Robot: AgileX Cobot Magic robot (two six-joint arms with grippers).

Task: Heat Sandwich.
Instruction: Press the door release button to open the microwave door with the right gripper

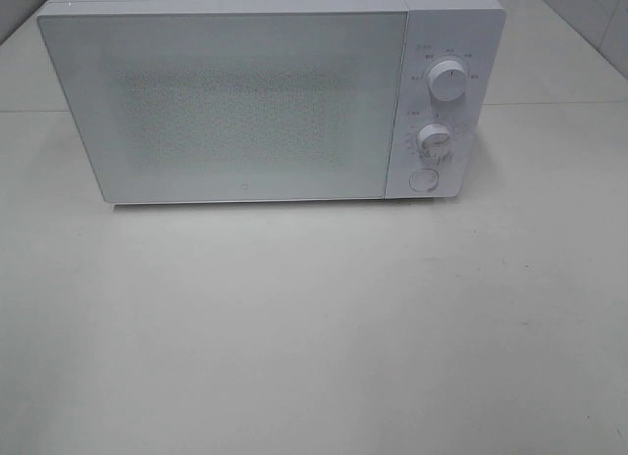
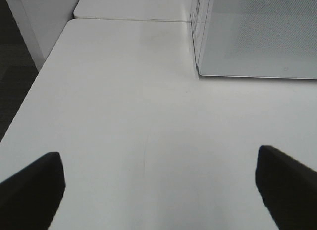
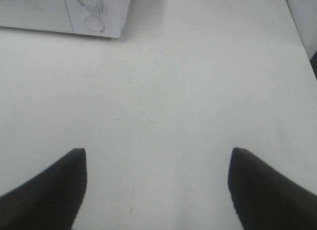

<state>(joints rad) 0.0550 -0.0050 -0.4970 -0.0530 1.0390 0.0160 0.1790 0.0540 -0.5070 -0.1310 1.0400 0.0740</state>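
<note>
A white microwave (image 1: 265, 92) stands at the back of the white table with its door shut. Two dials (image 1: 448, 83) and a round button (image 1: 424, 179) sit on its right panel. The sandwich and the pink plate are out of view. My left gripper (image 2: 158, 183) is open and empty over the table, in front of the microwave's left corner (image 2: 198, 66). My right gripper (image 3: 157, 183) is open and empty over the table, in front of the microwave's control panel (image 3: 94, 12). Neither arm shows in the exterior high view.
The white table (image 1: 314, 328) stretches in front of the microwave. Its left edge (image 2: 29, 96) drops to a dark floor in the left wrist view. Its right edge (image 3: 297, 36) shows in the right wrist view.
</note>
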